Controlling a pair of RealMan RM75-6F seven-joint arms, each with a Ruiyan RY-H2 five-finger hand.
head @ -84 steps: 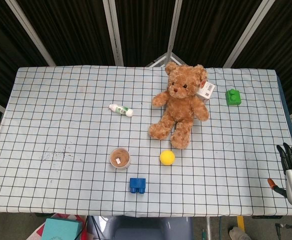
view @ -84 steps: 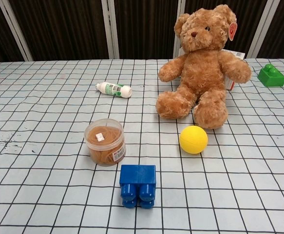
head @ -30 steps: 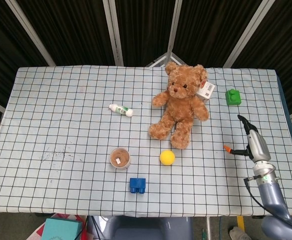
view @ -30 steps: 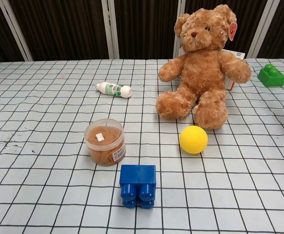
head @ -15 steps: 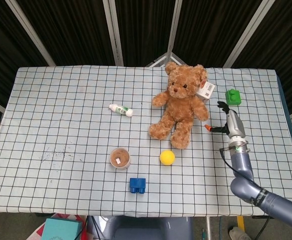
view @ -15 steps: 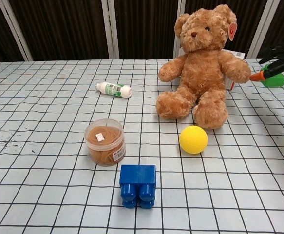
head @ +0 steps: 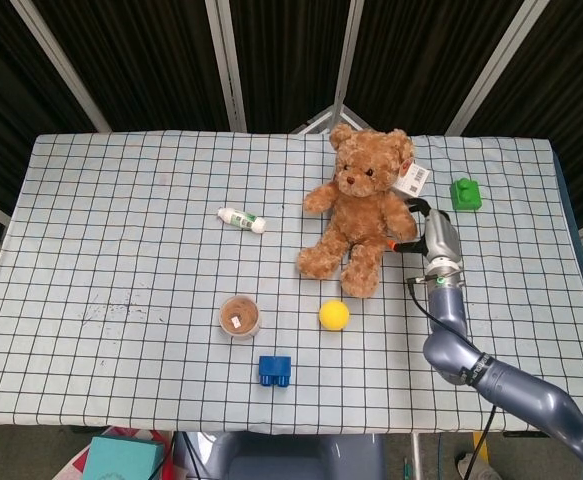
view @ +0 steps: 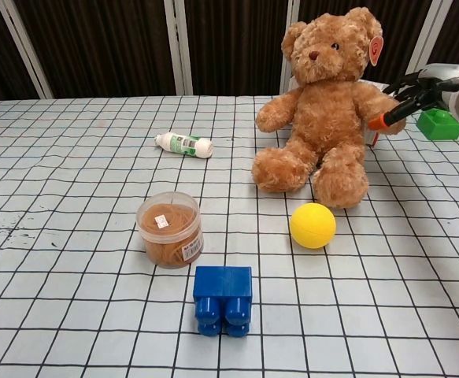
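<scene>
Right hand is at the far right of the table, fingers spread and holding nothing, orange-tipped thumb at the teddy bear's outstretched arm on that side. In the chest view the thumb tip overlaps the paw; real contact or just short of it, cannot tell. In the head view the same hand sits just right of the bear's body, forearm running back toward the near right edge. Left hand is in neither view.

The bear sits upright at the far centre-right, legs stretched toward the near side and arms out, so the arm nearest the hand is the easiest part to reach. A paper tag hangs by its ear on the right. A box shows partly behind the bear in the chest view, mostly hidden.

Green block lies just right of the hand and behind it, close to the wrist, so it looks like the thing most likely to get knocked. Yellow ball sits near the bear's feet, to the near side. Further left and nearer: tub of rubber bands and blue block. White bottle lies on its side, well left of the bear. All rest on the checked tablecloth.
</scene>
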